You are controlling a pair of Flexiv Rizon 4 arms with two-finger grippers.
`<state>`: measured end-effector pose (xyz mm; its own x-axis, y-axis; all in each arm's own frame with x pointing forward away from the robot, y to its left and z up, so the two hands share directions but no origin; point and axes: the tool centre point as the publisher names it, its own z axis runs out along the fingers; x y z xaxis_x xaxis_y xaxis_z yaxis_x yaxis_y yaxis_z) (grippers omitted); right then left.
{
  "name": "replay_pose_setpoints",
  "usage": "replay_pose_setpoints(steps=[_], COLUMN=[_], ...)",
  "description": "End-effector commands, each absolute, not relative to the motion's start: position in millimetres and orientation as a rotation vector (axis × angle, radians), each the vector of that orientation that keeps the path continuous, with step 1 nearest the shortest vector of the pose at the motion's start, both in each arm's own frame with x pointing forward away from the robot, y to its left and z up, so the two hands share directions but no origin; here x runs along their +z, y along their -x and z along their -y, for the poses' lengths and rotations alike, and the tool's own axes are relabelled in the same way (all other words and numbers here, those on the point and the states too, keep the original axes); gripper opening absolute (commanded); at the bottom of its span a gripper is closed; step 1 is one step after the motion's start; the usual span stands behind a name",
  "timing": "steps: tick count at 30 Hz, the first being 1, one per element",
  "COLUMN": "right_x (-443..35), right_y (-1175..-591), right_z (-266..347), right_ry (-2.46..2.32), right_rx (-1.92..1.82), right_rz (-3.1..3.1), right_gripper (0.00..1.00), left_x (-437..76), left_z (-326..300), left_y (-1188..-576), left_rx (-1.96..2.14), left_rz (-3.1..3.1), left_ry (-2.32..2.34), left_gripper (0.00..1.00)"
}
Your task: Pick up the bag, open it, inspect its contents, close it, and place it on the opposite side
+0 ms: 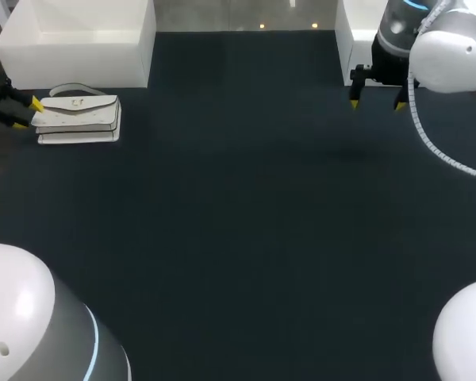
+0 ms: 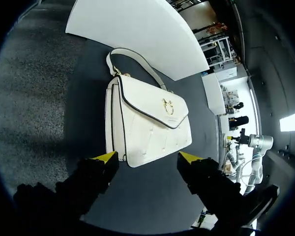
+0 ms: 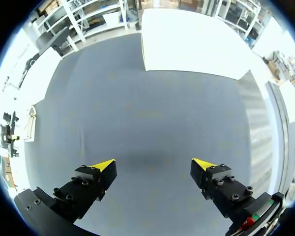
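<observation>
A white handbag (image 1: 79, 117) with a flap, a gold clasp and a curved handle lies flat at the table's far left. In the left wrist view the handbag (image 2: 147, 128) is closed, and its near end lies just between the yellow tips. My left gripper (image 1: 28, 114) (image 2: 147, 158) is open at that end. One fingertip (image 2: 107, 157) is close by the bag's corner and the other stands apart from the bag. My right gripper (image 1: 376, 105) (image 3: 153, 164) hangs open and empty over the far right of the table. From it the bag (image 3: 30, 124) is small and distant.
A large white box (image 1: 79, 40) (image 2: 137, 34) stands just behind the bag at the back left. Another white box (image 1: 353, 40) (image 3: 196, 39) is at the back right, beside my right gripper. Dark table surface (image 1: 246, 206) spreads between them.
</observation>
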<state>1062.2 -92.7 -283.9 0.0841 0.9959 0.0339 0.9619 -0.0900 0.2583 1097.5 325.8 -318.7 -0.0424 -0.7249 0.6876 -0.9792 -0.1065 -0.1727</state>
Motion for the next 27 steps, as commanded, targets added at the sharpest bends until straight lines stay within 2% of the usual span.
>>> replay_pose_setpoints(steps=[1, 19, 27], right_x=[-283.3, -283.3, -283.3], right_y=[-1062.0, -1062.0, -1062.0], right_z=[91.6, 91.6, 91.6], right_ry=[-2.182, -2.182, -2.182], right_rx=[0.293, 0.293, 0.293], right_rz=[-1.992, -1.992, -1.992], right_gripper=[1.00, 1.00, 1.00], left_x=[-285.3, -243.7, -234.9], left_z=[-308.2, -232.4, -210.5], left_y=[-1078.2, -1013.2, -997.0], left_rx=[0.758, 0.576, 0.531], left_rz=[1.910, 1.998, 2.122], left_ry=[-2.041, -2.514, -2.519], left_gripper=[1.00, 1.00, 1.00])
